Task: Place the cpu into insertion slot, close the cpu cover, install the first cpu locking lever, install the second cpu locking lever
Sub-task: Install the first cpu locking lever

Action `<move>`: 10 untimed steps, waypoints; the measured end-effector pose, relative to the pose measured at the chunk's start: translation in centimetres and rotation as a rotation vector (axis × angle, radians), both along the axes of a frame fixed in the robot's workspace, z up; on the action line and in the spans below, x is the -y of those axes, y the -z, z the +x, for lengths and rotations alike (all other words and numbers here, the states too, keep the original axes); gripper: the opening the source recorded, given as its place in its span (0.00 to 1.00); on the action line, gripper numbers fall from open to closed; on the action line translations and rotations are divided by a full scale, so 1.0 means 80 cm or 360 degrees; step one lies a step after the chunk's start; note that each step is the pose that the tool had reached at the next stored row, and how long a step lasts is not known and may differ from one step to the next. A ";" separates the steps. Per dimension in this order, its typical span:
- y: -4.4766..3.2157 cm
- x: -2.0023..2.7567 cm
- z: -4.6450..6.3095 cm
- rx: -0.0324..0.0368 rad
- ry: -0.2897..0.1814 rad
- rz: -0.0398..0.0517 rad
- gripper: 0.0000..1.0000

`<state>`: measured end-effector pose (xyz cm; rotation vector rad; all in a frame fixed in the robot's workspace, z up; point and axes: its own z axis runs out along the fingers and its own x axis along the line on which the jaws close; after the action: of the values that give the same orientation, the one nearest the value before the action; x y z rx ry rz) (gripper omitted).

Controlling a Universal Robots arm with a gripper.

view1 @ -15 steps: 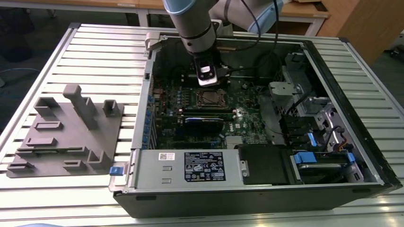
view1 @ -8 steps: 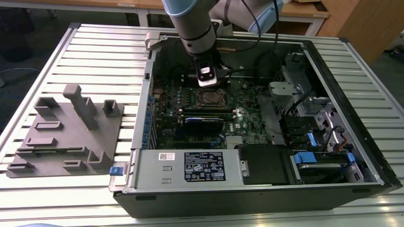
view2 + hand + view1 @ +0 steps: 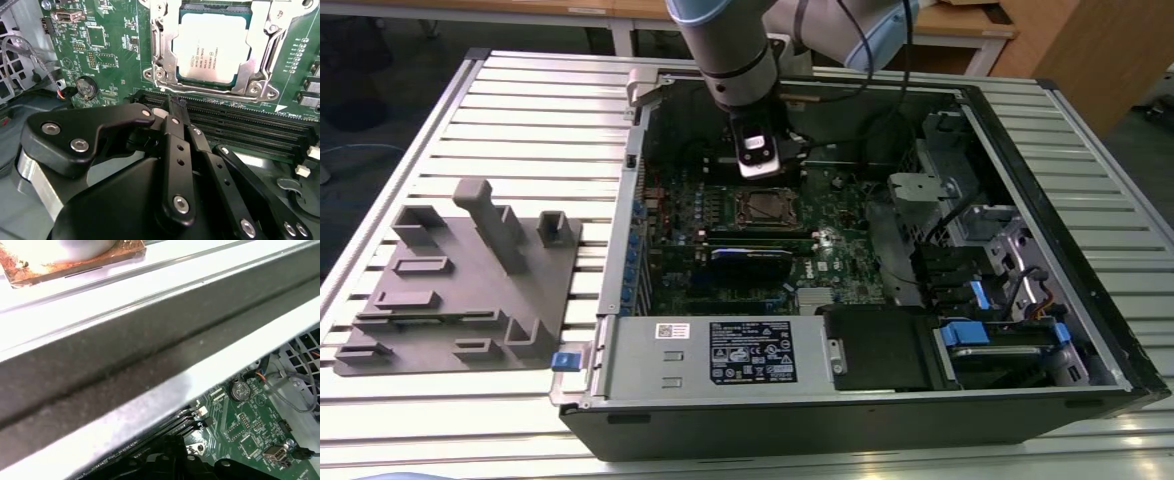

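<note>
In the second wrist view the cpu point(image 3: 212, 46), a silver-grey square, lies in the insertion slot point(image 3: 252, 85) on the green motherboard point(image 3: 110, 45). The cpu cover point(image 3: 164, 55), a silver frame, lies flat around its edges. A thin metal lever point(image 3: 274, 42) runs along one side of the socket and another point(image 3: 210, 90) along the side nearest the gripper. My gripper point(image 3: 177, 106) is shut with nothing in it, its tips over the black memory slots beside the socket. In the exterior view the gripper point(image 3: 762, 172) hangs just behind the socket point(image 3: 767, 207).
The open computer case point(image 3: 1067, 250) lies on a slatted white table point(image 3: 520, 110). A grey fixture block point(image 3: 460, 280) stands at the exterior view's left. Cables and drive bays point(image 3: 987, 290) fill the case's right side; the power supply point(image 3: 720, 350) sits at the front. A case wall point(image 3: 125, 360) is close by.
</note>
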<state>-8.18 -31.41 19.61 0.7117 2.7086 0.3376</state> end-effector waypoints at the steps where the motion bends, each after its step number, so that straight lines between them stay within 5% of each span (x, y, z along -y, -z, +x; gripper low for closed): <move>1: 0.0001 0.0000 0.000 0.0000 0.0000 0.0000 0.11; 10: 0.0028 0.0074 0.000 0.0010 0.0000 0.0000 0.11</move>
<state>-8.18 -32.00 19.38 0.7095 2.7025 0.3395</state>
